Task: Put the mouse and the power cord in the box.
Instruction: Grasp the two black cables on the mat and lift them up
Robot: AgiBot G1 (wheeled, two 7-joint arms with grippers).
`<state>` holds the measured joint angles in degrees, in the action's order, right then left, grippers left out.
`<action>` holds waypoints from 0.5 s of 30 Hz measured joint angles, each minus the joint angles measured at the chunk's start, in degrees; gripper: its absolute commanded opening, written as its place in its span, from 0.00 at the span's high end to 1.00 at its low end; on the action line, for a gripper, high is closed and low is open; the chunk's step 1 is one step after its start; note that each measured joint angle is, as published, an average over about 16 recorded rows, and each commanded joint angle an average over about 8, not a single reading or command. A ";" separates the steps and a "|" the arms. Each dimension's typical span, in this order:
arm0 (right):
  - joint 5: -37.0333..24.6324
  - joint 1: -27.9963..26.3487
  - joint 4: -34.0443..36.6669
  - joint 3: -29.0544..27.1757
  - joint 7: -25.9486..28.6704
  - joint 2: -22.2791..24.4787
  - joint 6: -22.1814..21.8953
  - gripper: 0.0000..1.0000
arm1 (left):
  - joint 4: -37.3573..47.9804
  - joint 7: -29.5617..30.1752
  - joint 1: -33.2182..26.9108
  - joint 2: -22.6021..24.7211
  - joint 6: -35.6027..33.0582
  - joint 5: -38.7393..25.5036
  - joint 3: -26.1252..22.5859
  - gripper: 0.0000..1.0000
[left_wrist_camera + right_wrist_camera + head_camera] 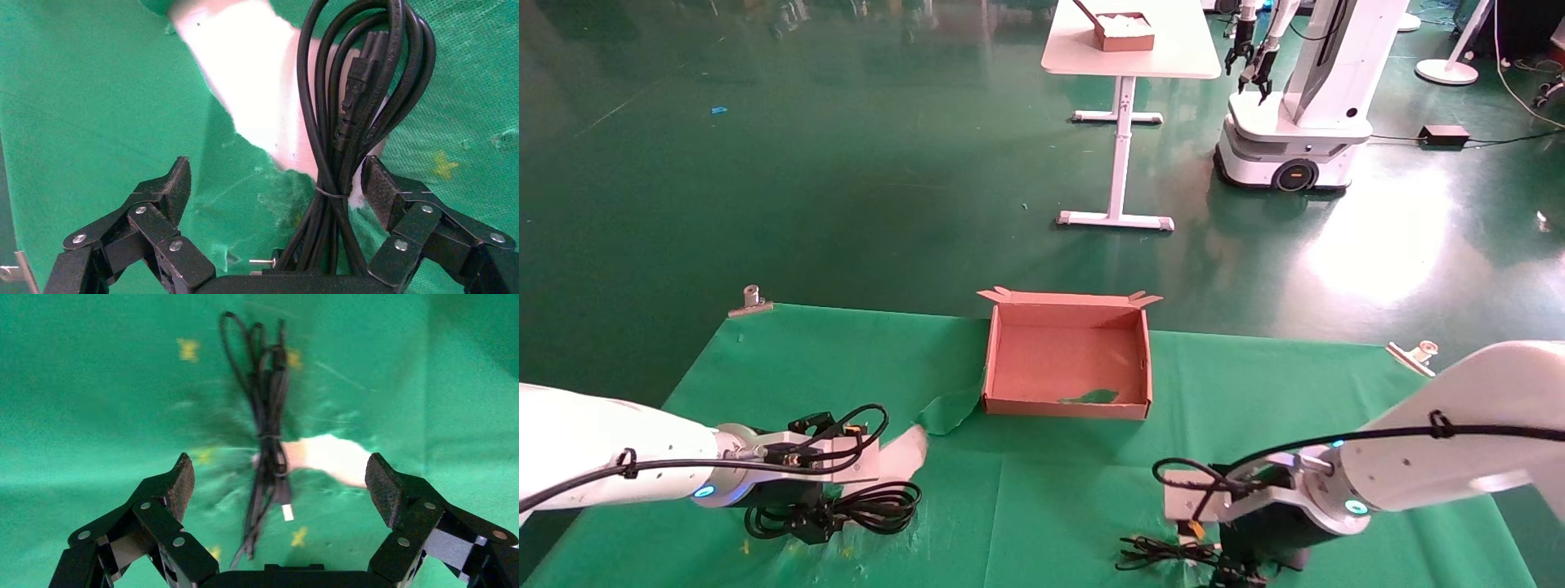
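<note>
Two boxes in view, and only the far one has anything in it. The box [1066, 359] sits mid-table on the green cloth [1050, 490] with nothing inside, just a green patch showing by its near wall. The far box [1124, 31], on a white table [1140, 57] way back, holds white filling.

The left arm reaches in low from the left. The left gripper [275, 190] is spread wide just above the power cord [343, 122], which runs between the fingers [385, 190], closer to one of them. That cord lies near the table's front-left, partly over a white tear in the cloth.

The right arm comes in low from the right. The right gripper [278, 481] is also wide open, over the bundled mouse cable [266, 416] at the front right. Can't make out the mouse body itself.
</note>
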<state>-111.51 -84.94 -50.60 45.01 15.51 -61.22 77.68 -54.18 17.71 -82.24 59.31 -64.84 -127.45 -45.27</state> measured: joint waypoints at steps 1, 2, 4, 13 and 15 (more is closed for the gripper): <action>-0.23 -0.09 0.82 0.12 -0.22 -0.44 -0.35 0.77 | 0.01 -0.01 0.00 0.01 0.01 0.00 0.00 0.49; -0.41 -0.17 1.53 0.20 -0.41 -0.81 -0.66 0.88 | 0.03 -0.01 -0.01 0.01 0.01 -0.01 0.00 0.62; -0.62 -0.28 2.58 0.29 -0.72 -1.32 -1.16 1.00 | 0.05 -0.02 -0.01 0.02 0.02 -0.01 -0.01 0.87; -0.74 -0.41 3.72 0.31 -1.06 -1.82 -1.79 1.00 | 0.10 -0.03 -0.02 0.03 0.05 -0.02 0.00 1.00; -0.66 -0.40 3.54 0.27 -1.02 -1.71 -1.70 1.00 | 0.10 -0.04 -0.02 0.02 0.05 0.00 0.00 1.00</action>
<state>-112.17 -85.34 -47.07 45.28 14.49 -62.93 75.98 -54.08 17.68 -82.26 59.33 -64.79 -127.46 -45.27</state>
